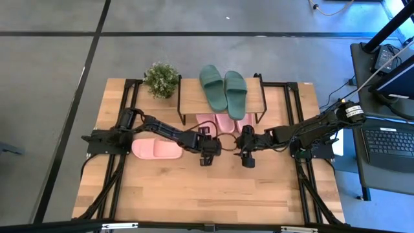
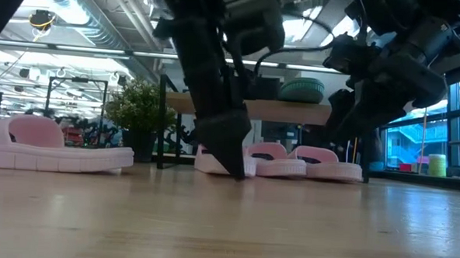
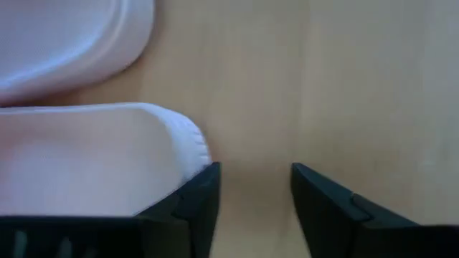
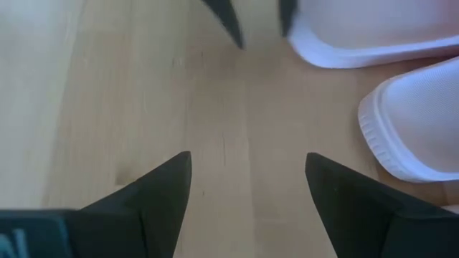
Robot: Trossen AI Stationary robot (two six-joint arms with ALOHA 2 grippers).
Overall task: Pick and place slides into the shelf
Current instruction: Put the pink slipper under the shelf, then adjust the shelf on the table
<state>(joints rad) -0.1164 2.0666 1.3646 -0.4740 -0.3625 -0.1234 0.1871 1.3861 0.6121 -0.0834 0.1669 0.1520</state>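
The shelf (image 1: 192, 97) stands at the table's far side with two dark green slides (image 1: 223, 89) lying on its top board. Three pink slides (image 1: 217, 122) lie sole-down on the table, sticking out from under the shelf's front edge. A fourth pink slide (image 1: 155, 149) lies on the table to the left. My left gripper (image 1: 207, 158) is open and slants down at the near end of the leftmost slide of the three under the shelf; nothing is between its fingers. My right gripper (image 1: 248, 160) hangs open beside it, over bare wood (image 4: 247, 161). My left gripper has one finger (image 3: 204, 190) right beside the rounded end (image 3: 190, 140) of a pink slide, which lies flat on the table outside the gap between the fingers. I cannot tell whether the finger touches it.
A small potted plant (image 1: 161, 79) stands at the shelf's left end. The shelf's black legs (image 1: 182, 120) flank the three pink slides. Bare tabletop (image 1: 207, 194) stretches toward the near edge. A laptop (image 1: 391, 145) sits off the table to the right.
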